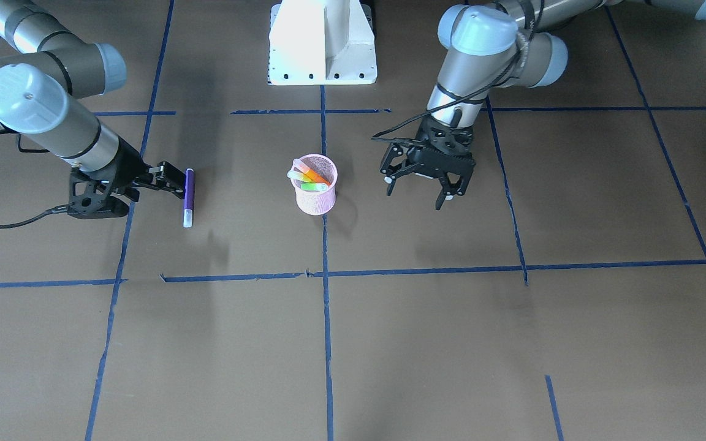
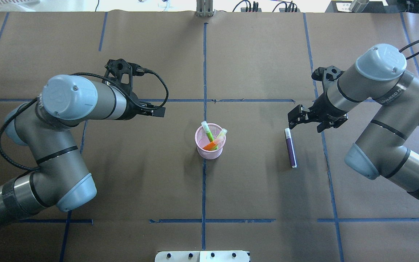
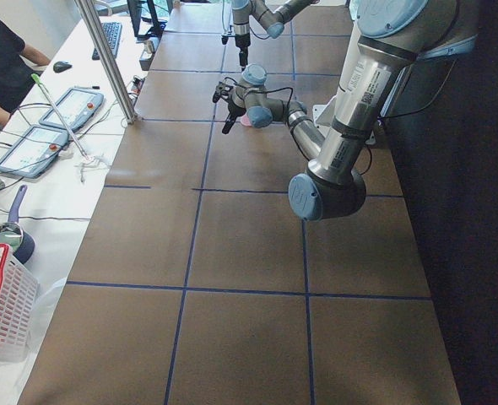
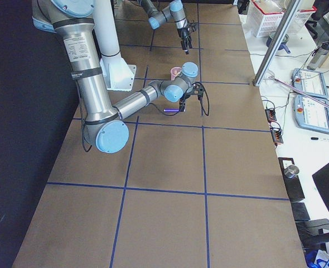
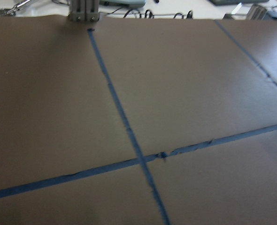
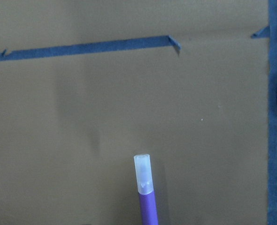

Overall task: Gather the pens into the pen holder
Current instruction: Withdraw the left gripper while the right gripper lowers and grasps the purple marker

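The pink mesh pen holder [image 1: 316,199] stands upright at the table's middle, also in the overhead view [image 2: 209,147]. It holds an orange pen [image 1: 313,176], a green pen [image 1: 311,187] and a yellowish one, caps up. A purple pen [image 1: 189,193] with a pale cap lies flat on the table to the holder's right in the overhead view [image 2: 290,147]. My right gripper [image 1: 176,182] hovers just above it, jaws apart and empty; the right wrist view shows only the pen's cap end [image 6: 143,173]. My left gripper [image 1: 417,191] is open and empty, beside the holder.
The robot's white base [image 1: 322,43] stands behind the holder. Blue tape lines [image 1: 326,275] cross the brown table. Beyond the table's far edge lie control tablets [image 3: 38,139] and a white basket [image 3: 0,312]. A cable [image 2: 158,87] loops off the left wrist.
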Controlling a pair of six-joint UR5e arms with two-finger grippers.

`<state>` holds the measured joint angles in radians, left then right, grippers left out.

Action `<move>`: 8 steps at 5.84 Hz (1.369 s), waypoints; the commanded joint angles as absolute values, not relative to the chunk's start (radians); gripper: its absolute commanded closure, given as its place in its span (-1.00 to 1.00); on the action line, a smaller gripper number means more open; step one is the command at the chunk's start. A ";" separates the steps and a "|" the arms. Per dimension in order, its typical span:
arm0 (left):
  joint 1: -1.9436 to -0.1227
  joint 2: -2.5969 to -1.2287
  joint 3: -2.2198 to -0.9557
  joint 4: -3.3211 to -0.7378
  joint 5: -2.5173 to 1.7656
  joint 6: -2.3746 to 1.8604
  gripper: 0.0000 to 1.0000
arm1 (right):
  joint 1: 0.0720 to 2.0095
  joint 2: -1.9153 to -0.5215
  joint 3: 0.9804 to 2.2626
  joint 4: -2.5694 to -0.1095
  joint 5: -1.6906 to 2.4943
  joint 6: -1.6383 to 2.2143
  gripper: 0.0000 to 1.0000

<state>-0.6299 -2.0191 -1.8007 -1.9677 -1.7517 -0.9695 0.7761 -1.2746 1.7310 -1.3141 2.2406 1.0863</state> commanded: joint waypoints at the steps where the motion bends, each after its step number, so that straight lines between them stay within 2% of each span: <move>1: -0.664 -2.000 -1.828 -1.963 -1.819 -0.977 -1.00 | 0.717 -1.262 1.718 -1.364 2.232 1.112 -0.98; 3: -0.663 -1.985 -1.858 -1.964 -1.819 -1.005 -1.00 | 0.689 -1.258 1.692 -1.362 2.229 1.114 -0.91; 5: -0.661 -1.983 -1.855 -1.965 -1.819 -1.012 -1.00 | 0.678 -1.241 1.665 -1.361 2.202 1.111 -0.75; 7: -0.658 -1.970 -1.852 -1.965 -1.813 -1.012 -1.00 | 0.680 -1.238 1.664 -1.364 2.195 1.111 -0.32; 8: -0.658 -1.968 -1.853 -1.965 -1.813 -1.012 -1.00 | 0.680 -1.238 1.664 -1.364 2.188 1.111 -0.20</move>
